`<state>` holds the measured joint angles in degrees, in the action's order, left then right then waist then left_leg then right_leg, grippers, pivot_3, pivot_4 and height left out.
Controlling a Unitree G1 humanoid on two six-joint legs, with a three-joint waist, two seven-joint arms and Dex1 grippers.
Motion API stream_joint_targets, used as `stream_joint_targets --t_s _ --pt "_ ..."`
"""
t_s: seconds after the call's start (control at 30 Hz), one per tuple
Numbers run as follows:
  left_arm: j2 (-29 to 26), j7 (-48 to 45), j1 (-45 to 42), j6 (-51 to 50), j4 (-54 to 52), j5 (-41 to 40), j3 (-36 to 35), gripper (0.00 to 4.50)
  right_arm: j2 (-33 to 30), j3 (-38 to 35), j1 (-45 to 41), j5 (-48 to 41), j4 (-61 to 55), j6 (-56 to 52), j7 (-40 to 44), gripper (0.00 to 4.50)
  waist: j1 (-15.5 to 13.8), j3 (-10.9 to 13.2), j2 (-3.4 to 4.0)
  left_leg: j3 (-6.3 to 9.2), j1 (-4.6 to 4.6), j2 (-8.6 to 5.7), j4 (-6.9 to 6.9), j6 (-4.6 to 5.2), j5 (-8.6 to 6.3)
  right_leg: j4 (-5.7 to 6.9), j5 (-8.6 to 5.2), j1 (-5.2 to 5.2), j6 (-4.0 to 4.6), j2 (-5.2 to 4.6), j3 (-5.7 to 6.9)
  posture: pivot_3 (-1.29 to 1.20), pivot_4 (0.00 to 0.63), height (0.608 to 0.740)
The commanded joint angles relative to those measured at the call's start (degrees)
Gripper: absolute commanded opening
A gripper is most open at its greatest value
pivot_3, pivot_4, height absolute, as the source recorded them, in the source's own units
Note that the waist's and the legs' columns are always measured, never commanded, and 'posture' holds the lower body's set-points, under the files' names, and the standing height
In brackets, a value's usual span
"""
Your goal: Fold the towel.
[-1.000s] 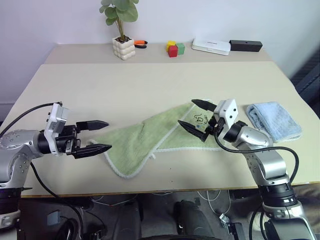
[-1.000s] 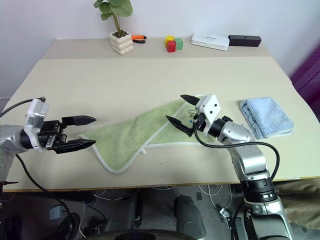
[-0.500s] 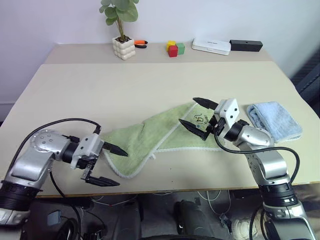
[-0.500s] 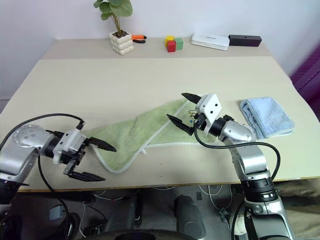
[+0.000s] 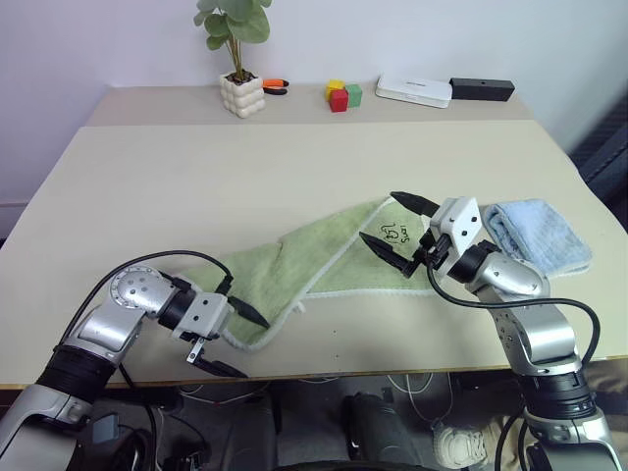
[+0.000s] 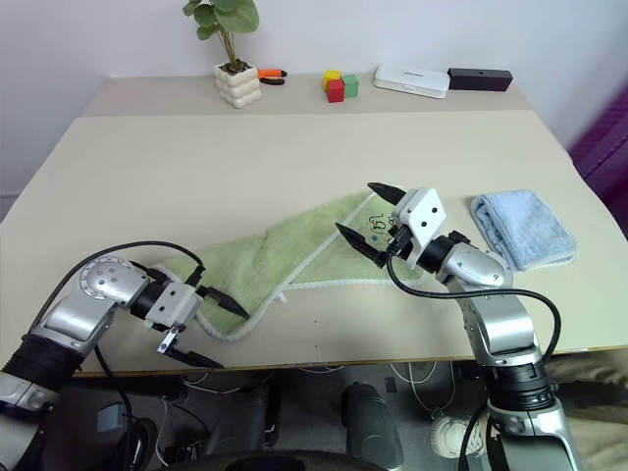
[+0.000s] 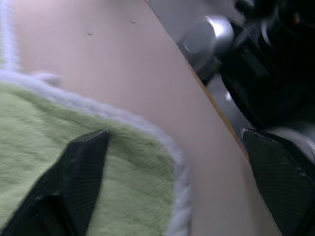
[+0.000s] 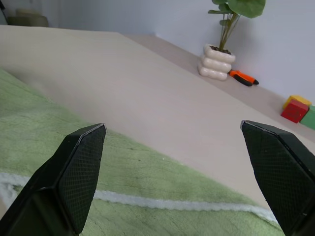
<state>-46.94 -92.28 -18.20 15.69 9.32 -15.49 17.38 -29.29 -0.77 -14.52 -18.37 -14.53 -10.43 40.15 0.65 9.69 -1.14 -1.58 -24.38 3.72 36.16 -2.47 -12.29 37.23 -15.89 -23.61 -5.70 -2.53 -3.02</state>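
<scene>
The towel (image 5: 294,265), light green with whitish edging, lies rumpled on the table, running from the front left toward the right. A dark embroidered mark (image 5: 395,233) sits near its right end. My left gripper (image 5: 251,346) is open at the towel's near corner (image 7: 147,162), by the table's front edge. One of its fingers (image 7: 83,167) is over the green cloth and the other (image 7: 280,172) is close to the table edge. My right gripper (image 5: 378,216) hovers open well above the towel's right end, beside the mark, holding nothing.
A folded light blue towel (image 5: 538,234) lies right of the right gripper. Along the far side stand a potted plant (image 5: 242,94), an orange tool (image 5: 276,85), coloured blocks (image 5: 343,94), a white box (image 5: 414,90) and a black box (image 5: 482,89).
My left arm dropped from beside the towel's left end and swung in to its near corner at the table's front edge, the wrist rolling. The right gripper stayed put.
</scene>
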Motion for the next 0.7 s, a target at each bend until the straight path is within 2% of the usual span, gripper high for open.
stream_joint_targets --t_s 0.03,0.1,0.13,0.2,0.23,0.43,0.63,0.7 --pt "0.2 -0.1 0.0 0.3 0.7 1.1 -0.1 2.69 -0.4 -1.2 -0.6 -0.3 -2.8 0.2 -0.3 4.5 0.0 0.0 0.01 0.0 0.0 0.0 0.0 0.0 0.0 0.0 0.0 0.01 0.0 0.0 0.0 0.0 0.15 0.74" --pt "0.3 0.2 0.3 -0.4 0.4 0.7 -0.5 1.7 -0.4 -1.2 -0.6 -0.4 -2.8 0.2 -0.3 4.5 0.0 0.0 0.01 0.0 0.01 0.0 0.0 0.0 0.0 0.0 0.0 0.01 0.0 0.0 0.0 0.0 0.15 0.74" --pt "0.3 0.3 0.4 -0.6 0.3 0.7 -0.7 1.38 -0.4 -1.1 -0.7 -0.4 -2.8 0.3 -0.2 4.5 0.0 0.0 0.01 0.0 0.01 0.0 0.0 0.0 0.0 0.0 0.0 0.01 0.0 0.0 0.0 0.0 0.15 0.74" --pt "0.1 0.7 0.3 -1.2 0.4 1.3 -0.8 0.34 -0.3 -1.0 -0.9 -0.4 -2.6 0.3 -0.2 4.5 0.0 0.0 0.01 0.0 0.01 0.0 0.0 0.0 0.0 0.0 0.0 0.01 -0.01 0.0 0.0 0.0 0.15 0.74" --pt "-0.1 0.8 0.2 -1.4 0.4 1.6 -0.7 0.06 -0.2 -1.0 -1.2 -0.5 -2.5 0.3 -0.1 4.5 0.0 0.0 0.01 0.0 0.01 0.0 0.0 0.0 0.0 0.0 0.0 0.01 -0.01 0.0 0.0 0.0 0.15 0.74" --pt "-0.2 1.7 -0.9 -2.9 0.2 0.5 -2.3 0.06 -0.2 -1.1 -2.1 -0.2 -0.2 1.3 0.4 4.5 0.0 0.0 0.02 0.0 0.02 0.0 0.01 0.0 0.0 0.01 0.0 0.02 -0.01 0.0 0.0 0.0 0.15 0.74" --pt "-0.6 3.5 -3.8 -11.1 1.4 -7.9 -10.7 0.06 -0.3 -2.2 -3.3 1.7 3.5 2.5 -1.4 4.5 0.0 0.0 0.01 0.01 0.0 0.0 0.02 0.0 0.0 0.02 0.01 0.02 -0.02 0.0 0.01 0.0 0.15 0.74" --pt "-1.1 5.1 -4.5 -10.5 4.9 -6.0 -12.3 0.06 -0.8 -2.0 -4.7 4.4 7.5 2.5 -3.3 4.5 0.1 0.0 0.01 0.02 0.01 0.0 0.03 0.0 0.0 0.02 0.01 0.02 -0.03 0.0 0.02 0.0 0.15 0.74"
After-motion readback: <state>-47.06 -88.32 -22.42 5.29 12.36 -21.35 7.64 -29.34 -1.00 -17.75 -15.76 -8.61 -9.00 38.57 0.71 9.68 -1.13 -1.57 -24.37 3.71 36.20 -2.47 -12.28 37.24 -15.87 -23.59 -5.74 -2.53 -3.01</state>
